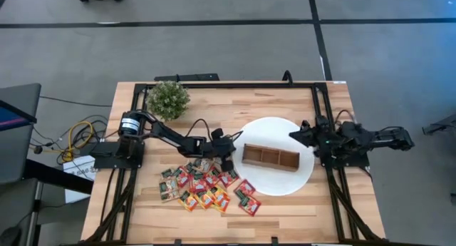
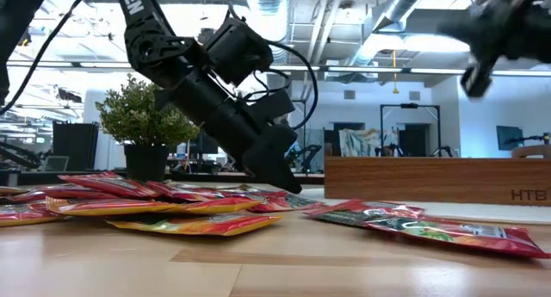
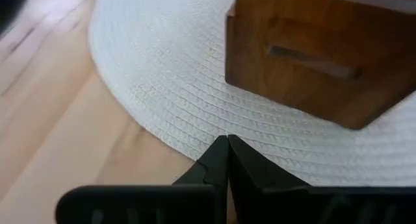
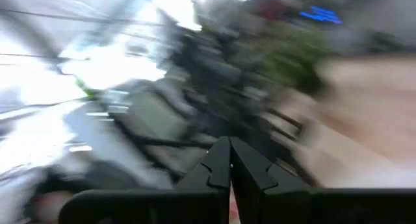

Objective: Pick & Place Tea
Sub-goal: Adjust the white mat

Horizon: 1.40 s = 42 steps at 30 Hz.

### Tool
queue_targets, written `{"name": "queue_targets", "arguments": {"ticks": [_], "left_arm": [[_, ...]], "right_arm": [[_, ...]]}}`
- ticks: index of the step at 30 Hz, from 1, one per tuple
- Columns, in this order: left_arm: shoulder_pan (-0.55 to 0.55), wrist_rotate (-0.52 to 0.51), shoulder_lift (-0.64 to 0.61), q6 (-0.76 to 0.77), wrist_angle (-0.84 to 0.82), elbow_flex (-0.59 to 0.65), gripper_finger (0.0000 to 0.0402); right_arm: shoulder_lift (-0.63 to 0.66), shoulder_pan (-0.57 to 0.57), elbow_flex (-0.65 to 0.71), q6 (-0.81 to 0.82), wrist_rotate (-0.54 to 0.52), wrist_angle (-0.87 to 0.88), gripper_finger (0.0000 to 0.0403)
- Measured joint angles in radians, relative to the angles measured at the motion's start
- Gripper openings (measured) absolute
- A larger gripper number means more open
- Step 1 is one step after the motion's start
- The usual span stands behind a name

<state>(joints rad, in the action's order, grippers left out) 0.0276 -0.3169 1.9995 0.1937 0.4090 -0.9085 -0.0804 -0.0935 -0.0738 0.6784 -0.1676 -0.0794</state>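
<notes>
1. The left tool (image 1: 229, 160) is pinched closed with nothing between its fingers. It hangs low over the table (image 1: 128, 203), at the edge of the heap of tea sachets (image 1: 203, 185) nearest the tray, with no sachet under its fingertips.
2. In its wrist view the closed fingertips (image 3: 227, 152) point at the white mat (image 3: 162, 87) just inside its rim; no sachet is gripped there.
3. The tea sachets lie loose and overlapping on the table beside the mat, away from the tray, mostly red with a few green and orange. None has reached the tray yet, so the job looks barely begun.
4. The wooden tray (image 1: 271, 157) sits on the white mat, its three compartments open upward and seemingly empty, likely the drop-off spot.
5. The right tool (image 1: 296, 135), also closed and empty, moves raised over the mat's far side from the sachets, clear of the tray.
6. A potted plant (image 1: 168, 98) stands well apart from the tray, beyond the heap.
</notes>
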Motion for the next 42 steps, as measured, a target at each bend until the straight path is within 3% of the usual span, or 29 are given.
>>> {"name": "queue_targets", "arguments": {"ticks": [3, 8, 17, 23, 32, 42], "left_arm": [[-0.031, 0.012, 0.0, 0.065, -0.022, 0.0, 0.0], [-0.07, 0.009, 0.0, 0.083, -0.026, 0.0, 0.0], [-0.115, -0.062, 0.0, 0.089, -0.046, 0.0, 0.0], [-0.128, -0.113, 0.0, 0.088, -0.074, 0.0, 0.0], [-0.123, -0.213, -0.022, 0.059, -0.173, 0.0, 0.0], [-0.11, -0.178, -0.134, 0.032, -0.312, 0.003, 0.0]], "right_arm": [[-0.178, 0.014, -0.02, 0.082, -0.098, 0.114, 0.0], [-0.494, 0.105, -0.115, 0.108, -0.094, 0.13, 0.0], [-1.029, 0.399, -0.429, 0.047, 0.126, 0.391, 0.0], [-1.328, 0.507, -0.568, -0.06, 0.195, 0.446, 0.0], [-1.595, 0.568, -0.727, -0.154, 0.191, 0.443, 0.0], [-1.701, 0.64, -0.895, -0.284, 0.154, 0.47, 0.0]]}}
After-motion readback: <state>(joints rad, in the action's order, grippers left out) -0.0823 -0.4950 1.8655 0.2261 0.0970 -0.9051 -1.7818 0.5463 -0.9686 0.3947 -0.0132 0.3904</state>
